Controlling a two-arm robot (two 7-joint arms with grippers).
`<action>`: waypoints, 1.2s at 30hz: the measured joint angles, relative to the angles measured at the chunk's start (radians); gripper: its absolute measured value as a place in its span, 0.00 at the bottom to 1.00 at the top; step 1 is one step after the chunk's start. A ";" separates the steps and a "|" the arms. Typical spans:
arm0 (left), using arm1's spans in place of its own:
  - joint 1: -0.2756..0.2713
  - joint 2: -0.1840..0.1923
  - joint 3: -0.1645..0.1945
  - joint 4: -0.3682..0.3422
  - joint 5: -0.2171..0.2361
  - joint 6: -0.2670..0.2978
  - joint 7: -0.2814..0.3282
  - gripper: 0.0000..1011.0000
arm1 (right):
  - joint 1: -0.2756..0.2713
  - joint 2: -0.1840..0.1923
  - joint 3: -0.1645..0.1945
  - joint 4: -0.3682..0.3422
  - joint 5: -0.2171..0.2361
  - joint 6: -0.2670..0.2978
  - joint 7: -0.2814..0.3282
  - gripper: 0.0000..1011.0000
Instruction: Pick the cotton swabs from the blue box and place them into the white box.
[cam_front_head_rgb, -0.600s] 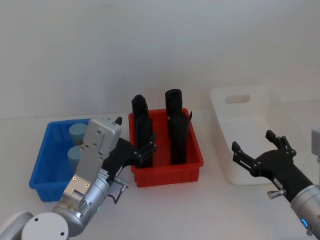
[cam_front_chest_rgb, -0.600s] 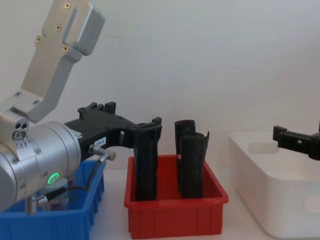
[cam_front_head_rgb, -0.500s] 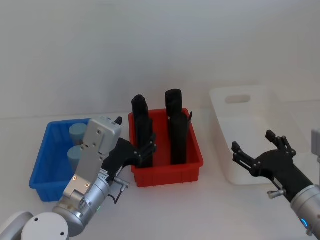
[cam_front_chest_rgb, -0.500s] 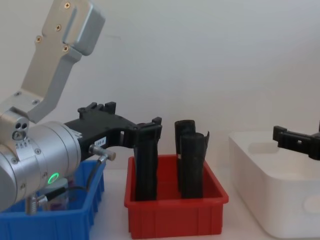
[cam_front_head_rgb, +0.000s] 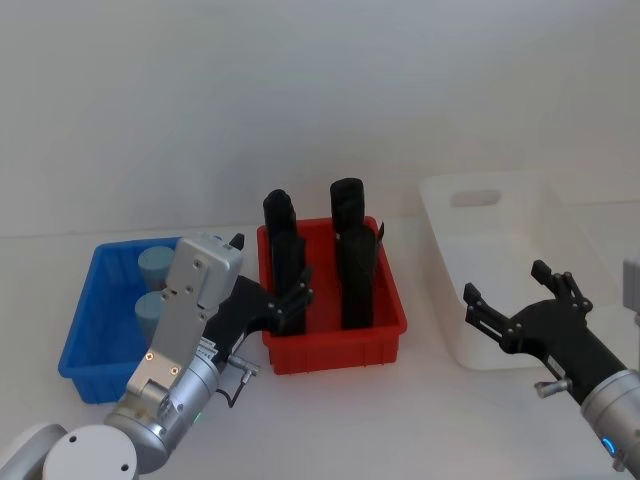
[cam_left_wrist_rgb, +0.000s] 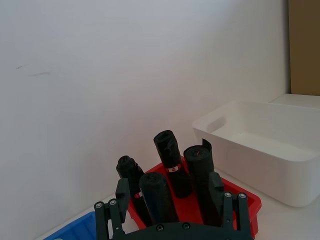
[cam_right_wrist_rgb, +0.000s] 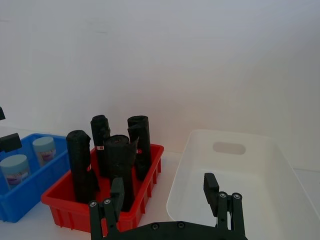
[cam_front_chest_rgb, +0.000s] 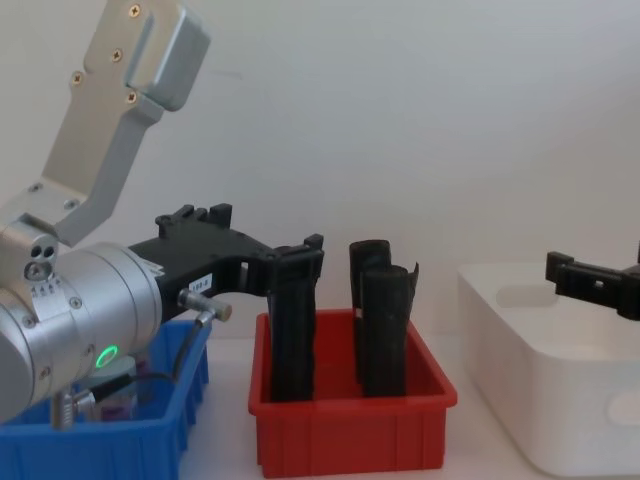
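Observation:
Two cotton swabs jars (cam_front_head_rgb: 155, 264) (cam_front_head_rgb: 148, 310) with pale blue lids stand in the blue box (cam_front_head_rgb: 88, 345) at the left. My left gripper (cam_front_head_rgb: 293, 298) hovers open to the right of the blue box, at the red bin's front left corner, holding nothing. The white box (cam_front_head_rgb: 500, 205) sits at the right. My right gripper (cam_front_head_rgb: 505, 282) hangs open and empty by that box's near end. In the right wrist view the jars (cam_right_wrist_rgb: 44, 149) (cam_right_wrist_rgb: 14, 169) stand in the blue box (cam_right_wrist_rgb: 30, 197), left of the white box (cam_right_wrist_rgb: 235, 170).
A red bin (cam_front_head_rgb: 335, 345) holding several tall black rolls (cam_front_head_rgb: 352, 255) stands between the blue and white boxes. The left arm's silver link (cam_front_chest_rgb: 115, 110) rises high at the left of the chest view. A white wall lies close behind.

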 joint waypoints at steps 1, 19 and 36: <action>0.000 0.000 0.000 0.000 0.000 0.000 0.000 0.99 | 0.000 0.000 0.000 0.000 0.000 0.000 0.000 0.99; 0.000 0.000 0.000 0.000 0.000 0.000 0.000 0.99 | 0.000 0.000 0.000 0.000 0.000 0.000 0.000 0.99; -0.002 0.000 -0.002 0.002 -0.001 0.000 -0.002 0.99 | 0.000 0.000 0.000 0.000 0.000 0.000 0.000 0.99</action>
